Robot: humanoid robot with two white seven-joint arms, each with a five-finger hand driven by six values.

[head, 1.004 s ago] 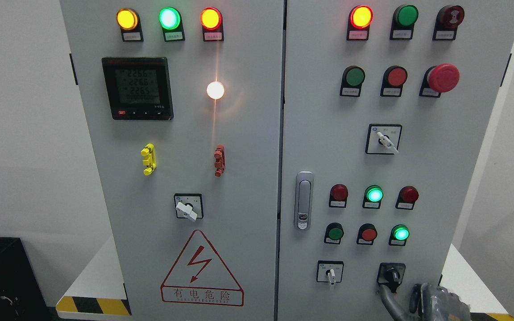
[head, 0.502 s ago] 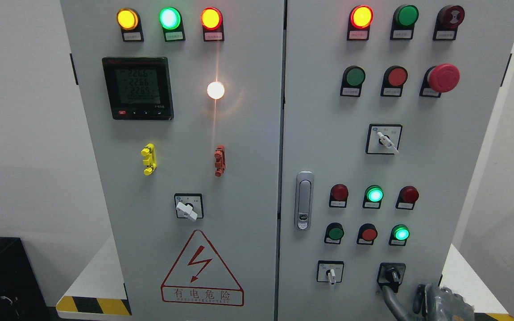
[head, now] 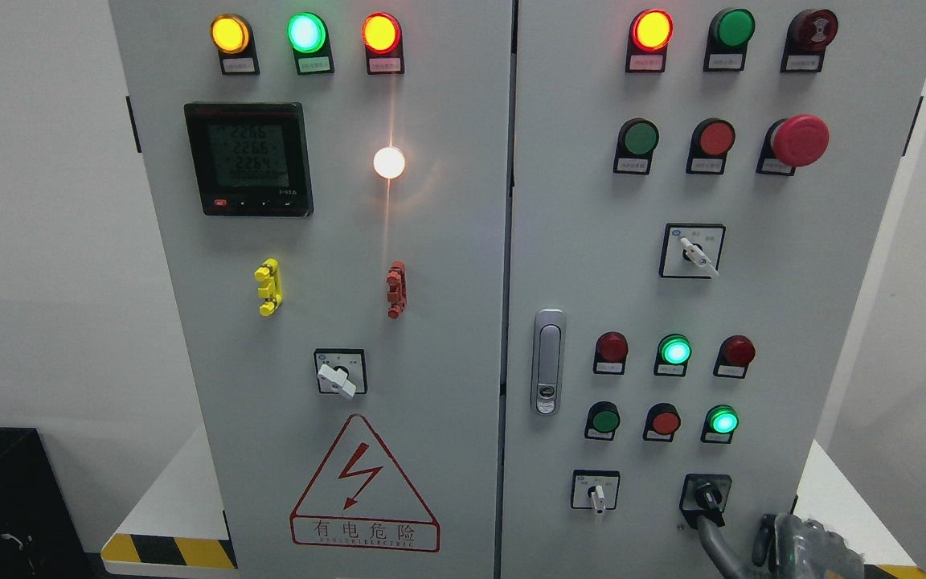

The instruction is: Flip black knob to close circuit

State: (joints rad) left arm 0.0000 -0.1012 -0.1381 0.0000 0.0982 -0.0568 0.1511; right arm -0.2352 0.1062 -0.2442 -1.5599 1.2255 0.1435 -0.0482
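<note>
The black knob (head: 706, 493) sits in a black square plate at the lower right of the grey cabinet's right door (head: 760, 305). Its handle points down and a little to the right. My right hand (head: 755, 545) shows only partly at the bottom edge, just below and right of the knob. One grey finger (head: 714, 540) reaches up to just under the knob's plate, and the other fingers stay apart from it at the right. The hand holds nothing. The left arm is out of view.
A white-handled selector (head: 596, 494) is left of the black knob. Lit green lamps (head: 722, 420) and red buttons (head: 662, 421) sit above it. A door latch (head: 547, 362) is by the seam. A white platform with a yellow-black striped edge (head: 165, 551) lies under the cabinet.
My right hand has slid a little to the right and down along the bottom edge. The black knob has turned a little, its lower end swinging to the right.
</note>
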